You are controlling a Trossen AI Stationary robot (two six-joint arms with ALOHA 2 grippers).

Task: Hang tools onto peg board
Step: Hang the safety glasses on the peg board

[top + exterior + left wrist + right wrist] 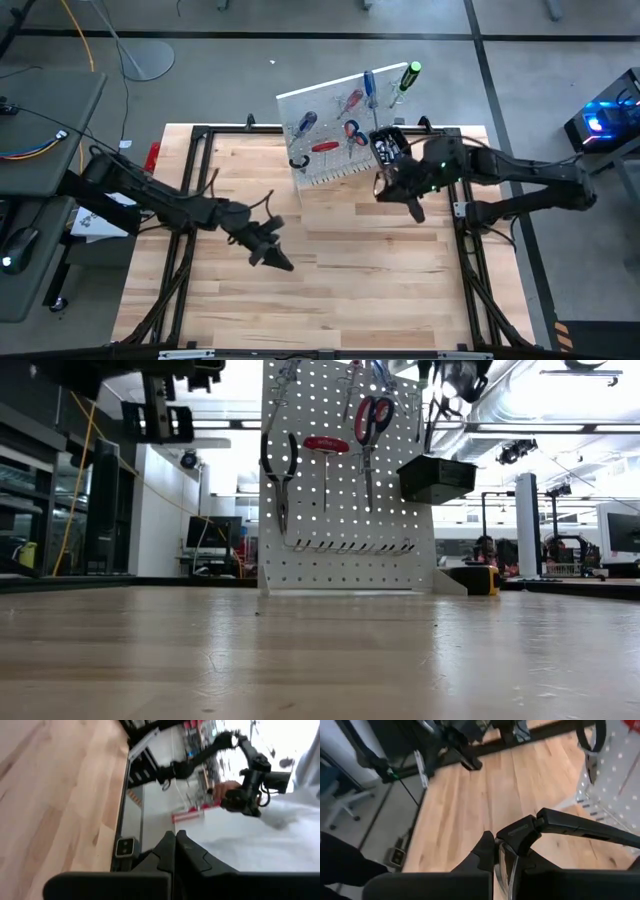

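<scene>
Nearest the front edge of the desk (330, 300), well short of the peg board (330, 125), the left tool (272, 252) hangs over bare wood with its fingers clenched together and nothing between them. No loose item lies on the wood around it.

Closer to the peg board, just in front of its right end, the right tool (413, 207) is also clenched, but on a thin black-and-metal item, seen between its fingers in its own wrist view.

On the peg board itself, standing at the far edge of the desk, the hanging is not yet finished: the pliers (281, 465) at the left, the red-handled screwdriver (326, 455) beside them, the scissors (370, 425) further right, and the black bin (436, 478) at the right end. More handles, blue (369, 82) and green (408, 74), stick up along the top edge.

I judge the task not yet at its end. The next move calls for bringing the right tool's item to the peg board and releasing it there without brushing the hung pieces.
</scene>
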